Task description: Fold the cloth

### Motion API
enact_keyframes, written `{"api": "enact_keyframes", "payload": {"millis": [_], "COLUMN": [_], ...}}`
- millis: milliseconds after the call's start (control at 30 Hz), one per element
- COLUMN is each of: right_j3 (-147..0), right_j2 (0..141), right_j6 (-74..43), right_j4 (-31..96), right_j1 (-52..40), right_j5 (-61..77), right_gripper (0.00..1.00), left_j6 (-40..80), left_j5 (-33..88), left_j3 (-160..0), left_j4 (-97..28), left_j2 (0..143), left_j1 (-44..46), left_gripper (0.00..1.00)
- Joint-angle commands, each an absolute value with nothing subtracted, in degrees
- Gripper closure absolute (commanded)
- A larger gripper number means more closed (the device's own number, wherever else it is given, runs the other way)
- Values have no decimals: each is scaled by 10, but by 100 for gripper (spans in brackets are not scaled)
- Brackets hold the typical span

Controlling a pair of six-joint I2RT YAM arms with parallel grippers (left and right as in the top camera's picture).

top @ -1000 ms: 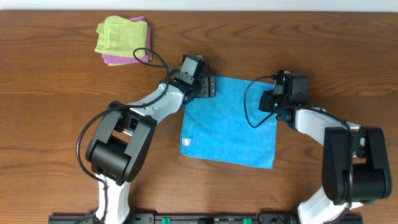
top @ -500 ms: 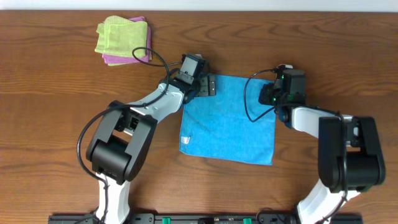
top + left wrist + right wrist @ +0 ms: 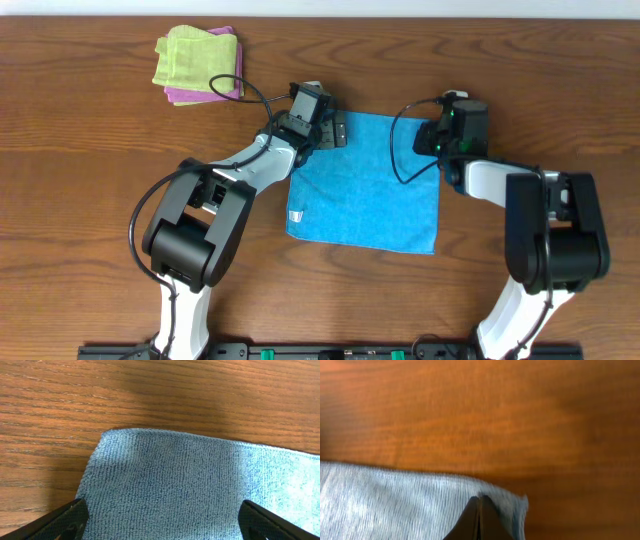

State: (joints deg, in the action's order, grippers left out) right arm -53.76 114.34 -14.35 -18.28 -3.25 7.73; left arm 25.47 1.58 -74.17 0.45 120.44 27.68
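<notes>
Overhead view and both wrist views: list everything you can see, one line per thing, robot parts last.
table: one, brown wood grain, under everything.
cloth: one, sky blue, spread flat at the table's centre between the arms.
label: one, white, on the cloth near its near-left corner.
green folded cloth: one, light green, far left of the table, top of a small stack.
pink folded cloth: one, pink-purple, under the green one, only its edges showing.
left arm: one, white and black, reaching to the cloth's far-left corner.
right arm: one, white and black, at the far-right corner.
left gripper: one, black, open over the far-left corner.
right gripper: one, black, shut on the far-right corner.
</notes>
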Motion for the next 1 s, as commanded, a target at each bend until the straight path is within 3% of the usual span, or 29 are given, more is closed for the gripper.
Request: {"api": "enact_keyframes", "payload": {"millis": [0, 333, 367, 400, 467, 500, 767, 967], "right_j3": [-563, -576, -576, -576, -576, -576, -576, -576], "right_j2": [1160, 1123, 1108, 1090, 1053, 1032, 928, 922], "right_j6": [-130, -126, -128, -128, -128, -128, -129, -164], "right_j4": [-183, -140, -121, -101, -58, -32, 124, 327], "right_j1": [-38, -42, -43, -43, -46, -47, -60, -80], "right_j5": [76, 140, 140, 140, 140, 140, 150, 157], "right_gripper": [99, 98, 91, 68, 10, 1, 1, 1], "left_j6": [258, 252, 248, 242, 236, 233, 220, 190], "left_j5": [-2, 0, 0, 0, 1, 2, 30, 73], "left_j3": [-732, -732, -732, -732, -732, -732, -732, -732], "left_j4": [-5, -36, -46, -56, -73, -83, -114, -327], "left_j2": [1225, 1192, 1178, 1164, 1139, 1124, 1068, 1050], "left_j1": [269, 258, 254, 250, 244, 242, 241, 242], "left_gripper": [5, 5, 5, 5, 5, 5, 5, 5]}}
